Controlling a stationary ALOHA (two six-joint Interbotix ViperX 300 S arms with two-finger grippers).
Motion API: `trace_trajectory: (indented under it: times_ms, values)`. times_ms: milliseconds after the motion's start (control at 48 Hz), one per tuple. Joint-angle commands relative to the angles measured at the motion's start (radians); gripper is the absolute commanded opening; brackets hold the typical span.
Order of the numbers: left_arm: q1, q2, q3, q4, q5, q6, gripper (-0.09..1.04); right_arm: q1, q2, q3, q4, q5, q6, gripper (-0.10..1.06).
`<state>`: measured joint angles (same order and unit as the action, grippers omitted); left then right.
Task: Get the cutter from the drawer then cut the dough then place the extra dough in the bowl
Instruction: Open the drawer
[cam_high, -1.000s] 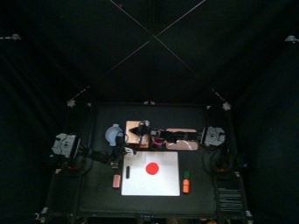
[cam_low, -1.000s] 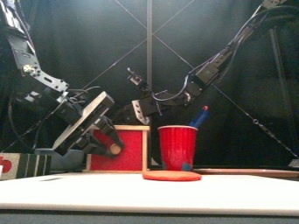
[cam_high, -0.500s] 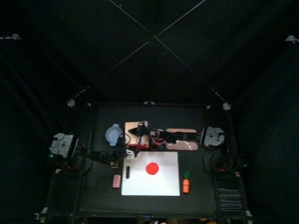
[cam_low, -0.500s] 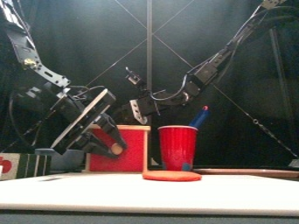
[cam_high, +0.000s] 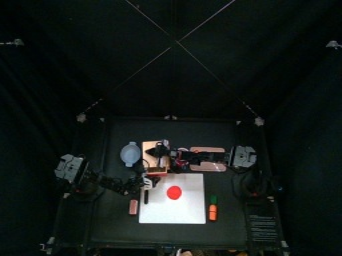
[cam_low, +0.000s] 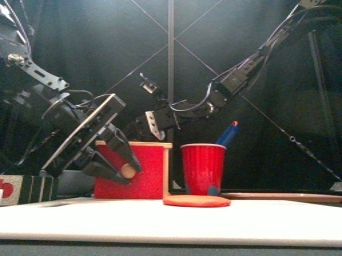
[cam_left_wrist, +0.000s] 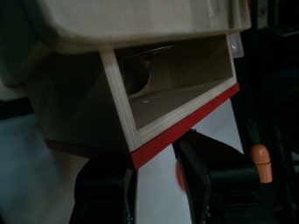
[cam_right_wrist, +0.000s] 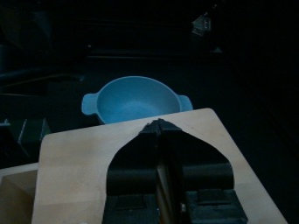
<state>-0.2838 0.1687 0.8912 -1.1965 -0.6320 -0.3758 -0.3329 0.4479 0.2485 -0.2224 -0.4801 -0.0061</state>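
Only your left wrist view looks into the open drawer. There the cutter (cam_left_wrist: 142, 73) shows as a pale metal curve against the drawer's far wall, and only part of it is visible. Neither the top view nor the front view shows it.

Your left gripper (cam_left_wrist: 155, 163) is at the near side of the wooden box (cam_high: 167, 157). Its fingers are partly closed and pinch the round wooden knob on the red drawer front (cam_left_wrist: 187, 122). The cutter lies deeper in the drawer, beyond that front, well clear of the fingertips and untouched.

From the front you see only the red face of the drawer, with the left gripper tilted steeply against it. That view does not show how far the drawer stands out.

Your right wrist view gives you the top of the box. The right gripper (cam_right_wrist: 158, 130) comes down on the box's flat wooden lid with its fingers pressed together and nothing between them. The tips touch the lid or sit just over it, and you cannot tell which. Past the lid's far edge that view shows the blue-grey bowl (cam_right_wrist: 135, 99), empty, which the top view places just left of the box.

The front view shows the red dough (cam_low: 197, 201) as a flat disc on the white cutting board (cam_low: 174, 224), near of the box and apart from both grippers. The red cup (cam_low: 203, 168) stands just right of the drawer front, with the blue knife (cam_low: 229, 133) leaning out of it.
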Motion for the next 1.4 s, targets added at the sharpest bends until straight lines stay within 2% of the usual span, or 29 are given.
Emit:
trace_trajectory:
  times_ms: [21, 458, 1396]
  values:
    - [-0.049, -0.003, -0.006, -0.003, 0.035, 0.002, 0.65, -0.025, 0.002, -0.015, -0.002, 0.026, -0.005, 0.19]
    - [-0.058, -0.026, -0.011, -0.003, 0.034, 0.002, 0.65, -0.044, 0.041, -0.089, -0.012, 0.11, -0.005, 0.19]
    - [-0.137, -0.008, -0.063, -0.046, 0.029, 0.003, 0.65, -0.048, 0.041, -0.077, -0.014, 0.11, -0.006, 0.19]
